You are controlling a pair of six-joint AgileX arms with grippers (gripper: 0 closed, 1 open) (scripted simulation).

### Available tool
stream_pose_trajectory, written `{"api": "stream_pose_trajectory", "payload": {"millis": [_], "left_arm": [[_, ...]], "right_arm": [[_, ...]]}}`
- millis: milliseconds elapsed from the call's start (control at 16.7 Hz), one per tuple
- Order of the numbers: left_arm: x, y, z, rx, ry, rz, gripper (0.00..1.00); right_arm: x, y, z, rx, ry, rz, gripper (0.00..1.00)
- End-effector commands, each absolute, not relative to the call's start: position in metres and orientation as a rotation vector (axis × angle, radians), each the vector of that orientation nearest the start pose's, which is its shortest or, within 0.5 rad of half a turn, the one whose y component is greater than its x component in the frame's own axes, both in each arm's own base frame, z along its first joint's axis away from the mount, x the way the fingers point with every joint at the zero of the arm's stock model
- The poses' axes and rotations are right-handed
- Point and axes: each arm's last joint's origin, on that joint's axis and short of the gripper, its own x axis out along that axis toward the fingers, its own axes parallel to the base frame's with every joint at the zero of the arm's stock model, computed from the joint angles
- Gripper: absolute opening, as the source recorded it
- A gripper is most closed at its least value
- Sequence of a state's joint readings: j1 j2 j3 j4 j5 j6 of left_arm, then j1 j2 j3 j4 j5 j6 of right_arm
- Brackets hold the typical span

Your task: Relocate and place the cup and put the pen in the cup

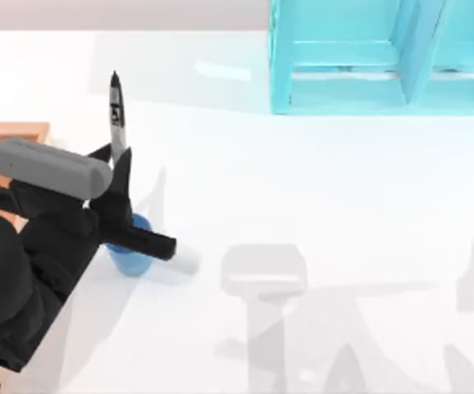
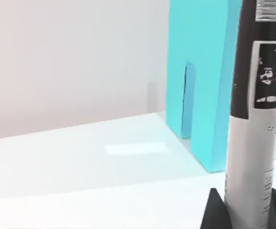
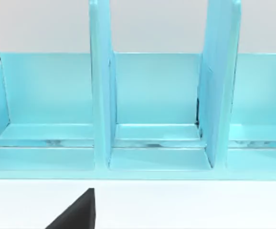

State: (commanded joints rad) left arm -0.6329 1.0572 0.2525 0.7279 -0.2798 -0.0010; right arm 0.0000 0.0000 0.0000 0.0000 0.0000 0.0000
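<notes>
The pen (image 1: 117, 115), a slim black marker with a grey-white middle band, stands nearly upright in the top view at the table's left side, its black tip pointing up and away. The left gripper (image 1: 119, 168) is clamped on the pen's lower part, its dark fingers narrow and pressed to either side of the barrel. Directly below the gripper sits the small blue cup (image 1: 130, 253) on the white table (image 1: 319, 189), partly hidden by the black arm; the pen is above the cup, and whether its lower end has entered the rim cannot be told. An orange-brown block (image 1: 11, 135) lies at the left edge, behind the arm. The turquoise shelf unit (image 1: 385, 57) stands at the far right.

In the left wrist view, the pen (image 2: 255, 119) rises close to the camera, with black printed label above and grey barrel below. The black fingertips (image 2: 214, 212) flank its base, touching it. The turquoise shelf unit (image 2: 205, 81) stands behind on the table.

In the right wrist view, the shelf unit (image 3: 157, 95) faces the camera, showing open compartments split by upright dividers. A black finger (image 3: 78, 212) of the right gripper shows at the lower edge; its opening cannot be told.
</notes>
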Motion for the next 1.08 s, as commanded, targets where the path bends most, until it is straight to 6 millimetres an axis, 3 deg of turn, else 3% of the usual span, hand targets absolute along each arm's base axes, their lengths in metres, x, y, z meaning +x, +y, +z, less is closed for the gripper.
{"api": "stream_pose_trajectory", "payload": {"millis": [240,420,780,1080], "left_arm": [[0.149,-0.093,0.182,-0.015,-0.103,-0.325,0.0],[0.143,-0.088,0.181,-0.024,-0.148,-0.32,0.0],[0.145,-0.09,0.182,-0.023,-0.148,-0.326,0.0],[0.164,-0.097,0.176,-0.022,-0.145,-0.323,0.0]], "right_arm": [[0.106,-0.001,0.16,0.0,0.0,0.0,1.0],[0.106,-0.001,0.16,0.0,0.0,0.0,1.0],[0.106,-0.001,0.16,0.0,0.0,0.0,1.0],[0.106,-0.001,0.16,0.0,0.0,0.0,1.0]]}}
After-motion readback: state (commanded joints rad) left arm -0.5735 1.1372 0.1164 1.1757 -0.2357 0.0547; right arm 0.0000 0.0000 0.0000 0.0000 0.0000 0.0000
